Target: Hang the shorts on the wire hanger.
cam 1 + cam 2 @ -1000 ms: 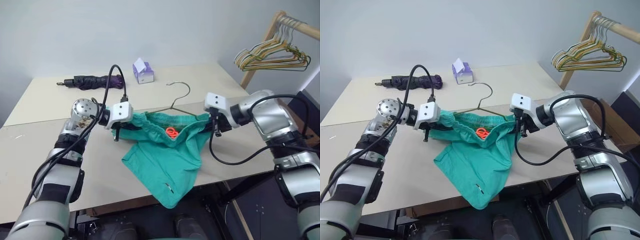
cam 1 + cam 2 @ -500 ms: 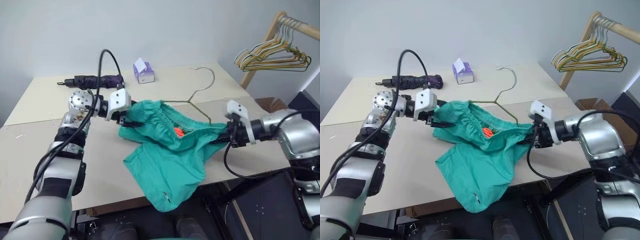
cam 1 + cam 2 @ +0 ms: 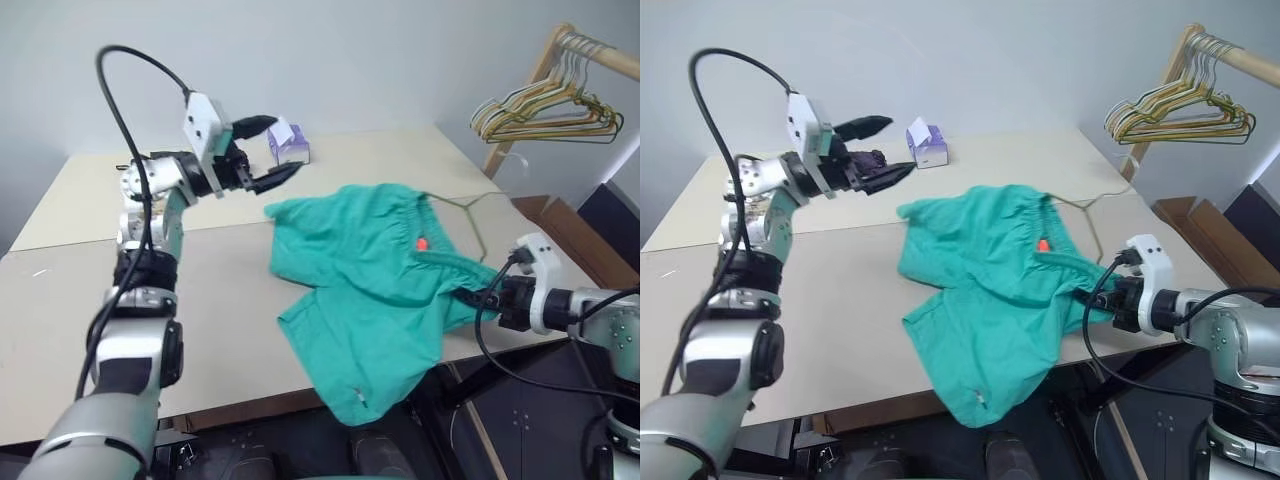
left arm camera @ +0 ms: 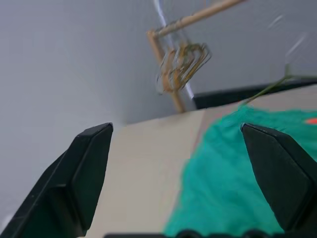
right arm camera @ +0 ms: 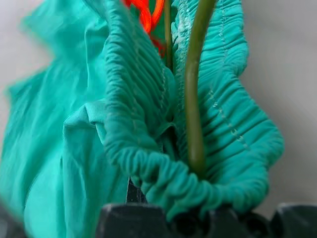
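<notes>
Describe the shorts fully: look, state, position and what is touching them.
The shorts are teal-green cloth with a gathered elastic waistband and an orange-red drawstring. They lie crumpled on the table, one leg hanging over its near edge. The wire hanger runs inside the waistband. The right gripper is shut on the waistband; the open left gripper is clear.

The shorts (image 3: 375,280), teal-green cloth, lie spread and rumpled across the front right part of the desk (image 3: 200,300), one leg drooping over the front edge. The gathered elastic waistband bunches up at the right side, and an orange-red drawstring (image 3: 421,243) shows at it. The wire hanger (image 3: 470,215), thin and olive-grey, pokes out of the waistband's opening toward the desk's right edge; its hook, neck and much of its shoulders show. Up close, its wire runs through the bunched waistband folds.
</notes>
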Robot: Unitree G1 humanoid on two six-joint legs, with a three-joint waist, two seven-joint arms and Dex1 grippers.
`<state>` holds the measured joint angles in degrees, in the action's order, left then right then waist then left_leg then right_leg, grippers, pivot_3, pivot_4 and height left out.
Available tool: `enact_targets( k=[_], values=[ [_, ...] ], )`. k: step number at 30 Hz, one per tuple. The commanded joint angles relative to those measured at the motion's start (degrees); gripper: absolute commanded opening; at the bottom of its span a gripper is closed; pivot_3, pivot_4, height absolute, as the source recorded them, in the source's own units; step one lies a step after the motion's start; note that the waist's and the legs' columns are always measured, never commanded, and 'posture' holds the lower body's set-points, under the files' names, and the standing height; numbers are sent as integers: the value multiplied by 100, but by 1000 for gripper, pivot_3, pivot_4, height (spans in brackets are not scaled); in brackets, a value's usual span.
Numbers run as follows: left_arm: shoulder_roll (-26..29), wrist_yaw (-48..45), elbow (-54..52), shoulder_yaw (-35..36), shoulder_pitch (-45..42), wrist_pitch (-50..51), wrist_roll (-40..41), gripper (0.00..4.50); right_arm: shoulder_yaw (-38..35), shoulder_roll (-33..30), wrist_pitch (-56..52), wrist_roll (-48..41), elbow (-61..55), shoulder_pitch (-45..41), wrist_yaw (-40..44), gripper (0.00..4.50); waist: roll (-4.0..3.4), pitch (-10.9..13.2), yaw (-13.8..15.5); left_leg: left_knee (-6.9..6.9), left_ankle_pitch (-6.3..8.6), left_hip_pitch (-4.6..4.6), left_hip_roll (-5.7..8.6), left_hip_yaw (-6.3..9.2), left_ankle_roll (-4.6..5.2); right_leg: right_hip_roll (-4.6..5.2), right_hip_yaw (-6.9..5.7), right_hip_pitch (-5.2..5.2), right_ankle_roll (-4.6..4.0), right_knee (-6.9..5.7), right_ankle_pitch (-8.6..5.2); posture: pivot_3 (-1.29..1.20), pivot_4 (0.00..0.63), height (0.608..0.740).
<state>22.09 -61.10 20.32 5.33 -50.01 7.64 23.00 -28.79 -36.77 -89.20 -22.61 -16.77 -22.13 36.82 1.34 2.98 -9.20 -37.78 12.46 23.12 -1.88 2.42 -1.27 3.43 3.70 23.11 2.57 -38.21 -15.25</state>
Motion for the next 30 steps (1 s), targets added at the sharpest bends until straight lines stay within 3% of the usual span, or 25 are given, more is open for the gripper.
enact_targets(
  k=[1,7,11,16,30],
  values=[
    [-91,422,-1254,74,48,857,620,4469,-702,26,-321,264,51,-437,-644,0,-2,-1,-22,0,0,0,0,0,0,-1,-1,0,0,0,0,-205,7,740],
    [-356,1002,-2233,148,47,1925,1441,4469,-864,-255,-330,758,991,-1408,-1678,0,-44,-24,-142,3,2,-25,3,-9,4,-1,9,-26,0,12,0,-204,7,740],
    [-400,1209,-2426,174,28,2151,1635,4469,-1093,-328,-329,1006,1631,-2049,-2153,0,-49,-25,-198,47,5,-100,3,-25,9,-5,19,-87,3,32,-7,-201,8,740],
    [-340,1330,-2469,246,-61,2519,1979,4469,-1333,-502,-175,1447,2335,-2838,-2763,0,-51,-26,-273,63,5,-108,5,-36,9,-4,30,-87,3,36,-7,-198,8,740],
    [-283,1410,-2674,249,-58,2615,2155,4469,-2021,-1061,1335,1755,4819,-4103,-4079,0,-57,-27,-298,81,5,-115,4,-59,8,-3,47,-87,2,52,-6,-182,3,740]
  ],
)
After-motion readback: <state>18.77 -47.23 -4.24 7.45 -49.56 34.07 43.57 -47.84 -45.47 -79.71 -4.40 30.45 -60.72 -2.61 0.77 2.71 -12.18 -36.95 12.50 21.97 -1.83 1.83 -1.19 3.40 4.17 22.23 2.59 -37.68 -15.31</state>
